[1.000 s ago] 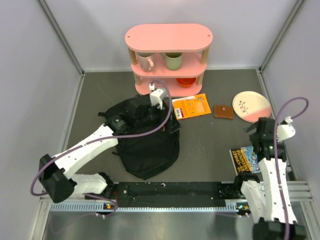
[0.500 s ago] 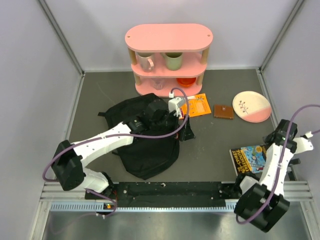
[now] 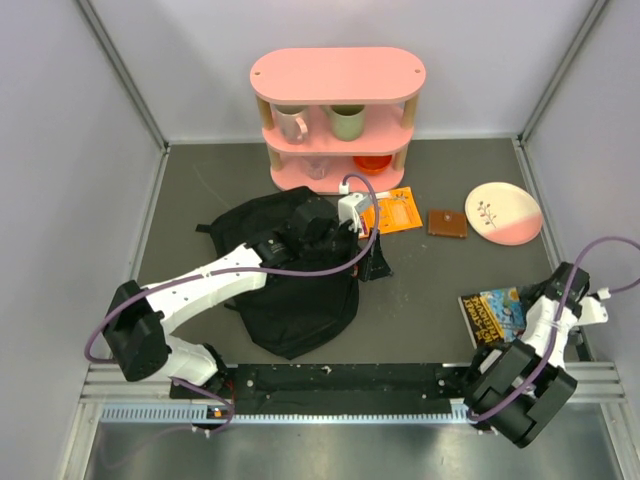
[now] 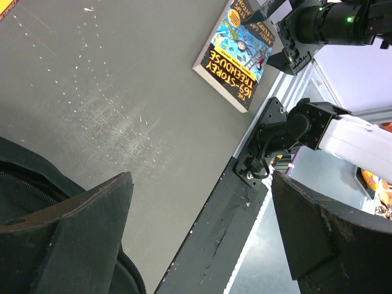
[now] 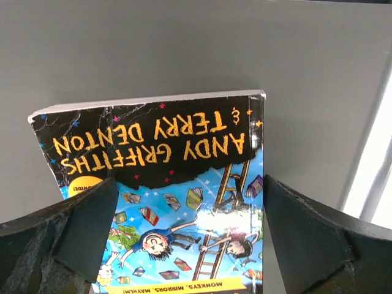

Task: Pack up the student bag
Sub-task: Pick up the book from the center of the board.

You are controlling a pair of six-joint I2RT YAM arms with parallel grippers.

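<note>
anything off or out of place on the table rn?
Nothing spilled or broken. The student bag lies slumped and wrinkled, the book at the front right sits askew with scuffed cover edges, and white scratches mark the tabletop.

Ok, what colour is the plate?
The plate is cream, part pink, with a dark sprig; top view shows it best.

Bare grey tabletop open between floppy black fabric backpack and colourful paperback book, pink three-tier shelf blocking the rear
</note>
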